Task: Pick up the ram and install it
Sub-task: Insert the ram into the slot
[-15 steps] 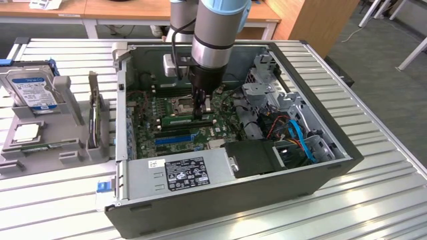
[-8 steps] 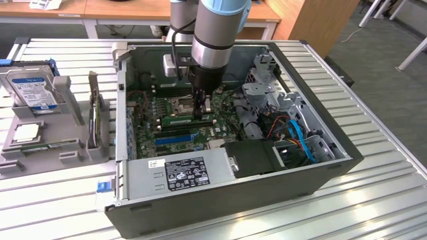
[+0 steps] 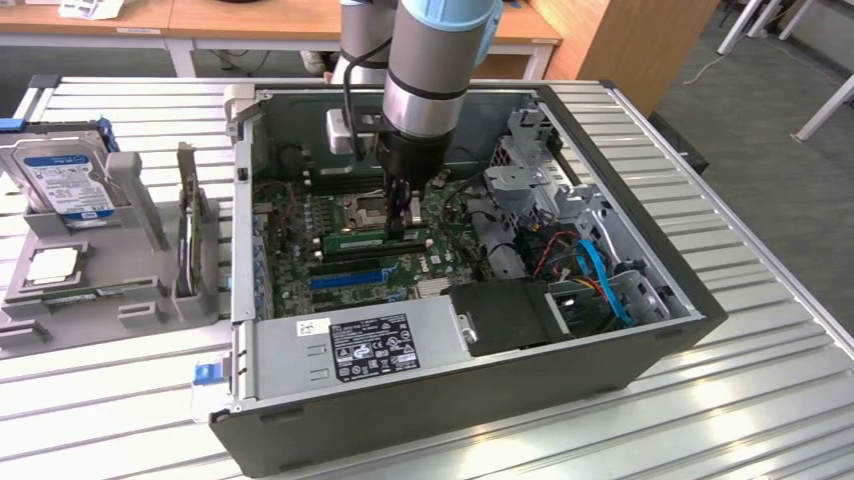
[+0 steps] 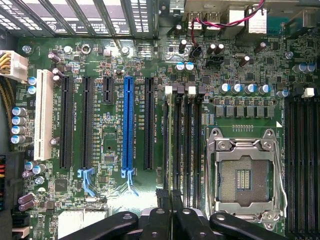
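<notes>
The ram [image 3: 375, 241] is a narrow green stick standing on edge along the memory slots [image 4: 182, 140] of the motherboard, inside the open computer case [image 3: 467, 420]. My gripper [image 3: 402, 228] reaches straight down into the case and is shut on the ram's middle. In the wrist view the black fingertips [image 4: 163, 196] are pressed close together, with the gripper [image 4: 170, 194] at the near end of the slots, next to the empty processor socket [image 4: 245, 175]. I cannot tell whether the ram is pushed fully into its slot.
A grey parts stand at the exterior view's left holds a hard drive [image 3: 67, 180], a square processor chip [image 3: 51, 265] and an upright card [image 3: 194, 235]. Inside the case are the power supply [image 3: 360, 340], drive cages [image 3: 534, 190] and blue cables [image 3: 603, 280].
</notes>
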You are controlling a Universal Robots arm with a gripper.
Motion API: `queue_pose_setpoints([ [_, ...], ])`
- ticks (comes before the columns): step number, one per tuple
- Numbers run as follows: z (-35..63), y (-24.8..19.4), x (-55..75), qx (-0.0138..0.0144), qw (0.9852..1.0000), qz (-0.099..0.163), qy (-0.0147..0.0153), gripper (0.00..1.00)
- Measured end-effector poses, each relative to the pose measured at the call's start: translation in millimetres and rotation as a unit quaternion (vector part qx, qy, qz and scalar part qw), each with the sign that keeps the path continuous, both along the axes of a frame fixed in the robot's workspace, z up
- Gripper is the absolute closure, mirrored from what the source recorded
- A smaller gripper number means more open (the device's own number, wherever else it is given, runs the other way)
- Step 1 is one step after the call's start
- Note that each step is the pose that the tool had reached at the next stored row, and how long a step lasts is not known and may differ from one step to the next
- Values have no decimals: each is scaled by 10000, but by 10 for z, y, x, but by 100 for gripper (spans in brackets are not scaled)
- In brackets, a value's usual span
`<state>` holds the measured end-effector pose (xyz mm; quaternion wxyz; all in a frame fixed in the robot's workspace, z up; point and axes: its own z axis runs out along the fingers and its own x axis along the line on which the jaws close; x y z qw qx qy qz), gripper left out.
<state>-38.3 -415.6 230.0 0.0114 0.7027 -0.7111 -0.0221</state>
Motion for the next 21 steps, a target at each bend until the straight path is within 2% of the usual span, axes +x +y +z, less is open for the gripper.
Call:
queue_pose_setpoints([
  [21,-5,0,0,1,10000,0,0,88],
])
